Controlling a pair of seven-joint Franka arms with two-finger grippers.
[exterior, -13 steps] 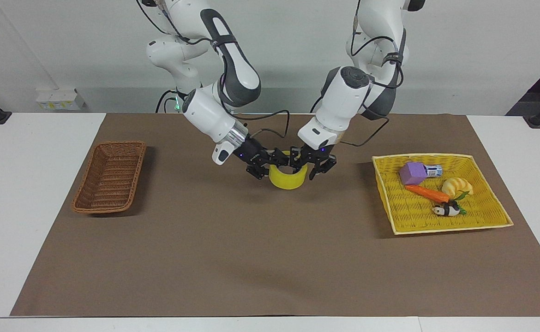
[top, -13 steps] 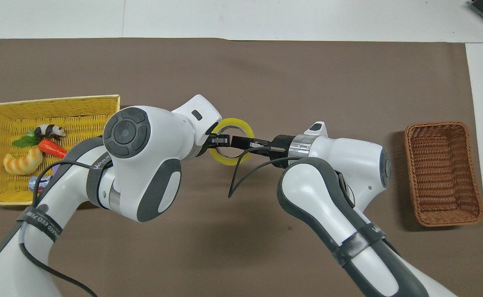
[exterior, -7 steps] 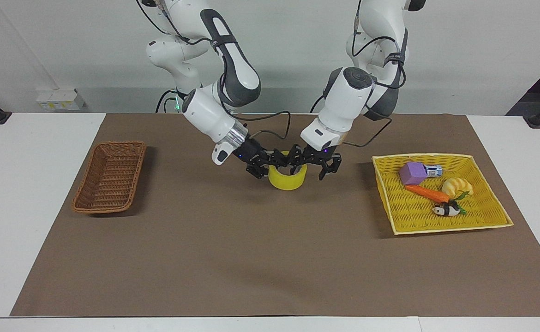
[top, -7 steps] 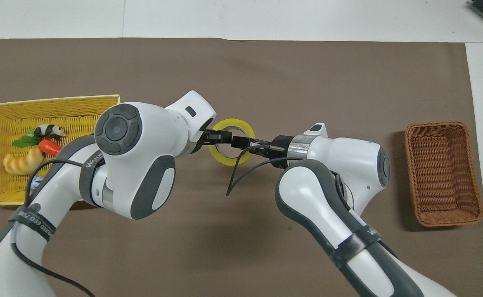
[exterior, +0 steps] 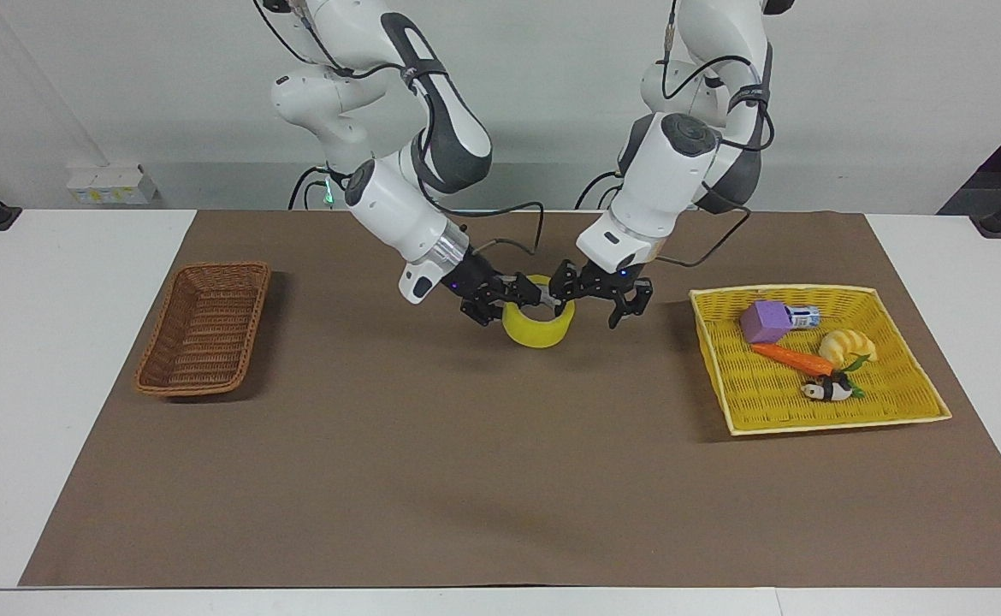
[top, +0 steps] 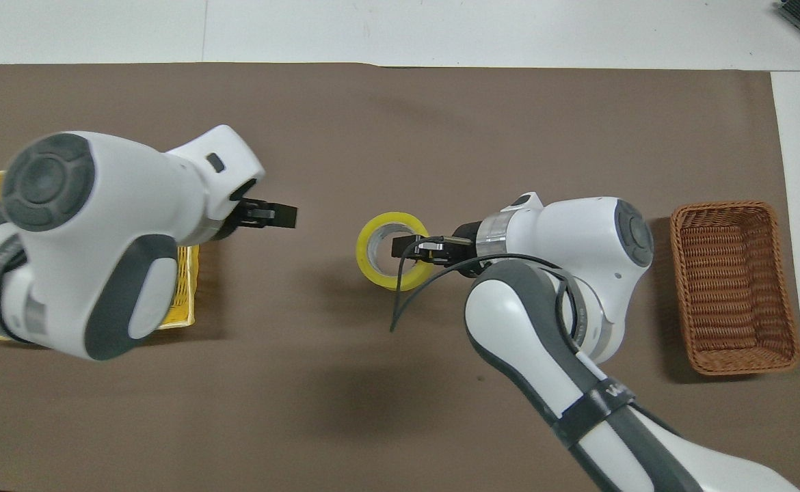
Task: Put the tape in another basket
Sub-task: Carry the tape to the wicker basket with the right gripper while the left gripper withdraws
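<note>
The yellow tape [exterior: 539, 325] [top: 381, 263] hangs slightly tilted a little above the middle of the brown mat. My right gripper [exterior: 511, 299] [top: 410, 247] is shut on its rim, with one finger inside the ring. My left gripper [exterior: 601, 295] [top: 278, 216] is open and empty, in the air beside the tape toward the left arm's end, apart from it. The brown wicker basket [exterior: 205, 329] [top: 735, 287] stands empty at the right arm's end of the mat.
A wide yellow basket [exterior: 766, 398] [top: 184, 294] at the left arm's end holds a purple box [exterior: 764, 321], a carrot [exterior: 791, 358], a croissant toy [exterior: 847, 345] and a panda toy [exterior: 826, 390]. In the overhead view my left arm covers most of it.
My left gripper has let go of the tape, opened and drawn back toward the yellow basket. My right gripper keeps the tape, which has tilted a little.
</note>
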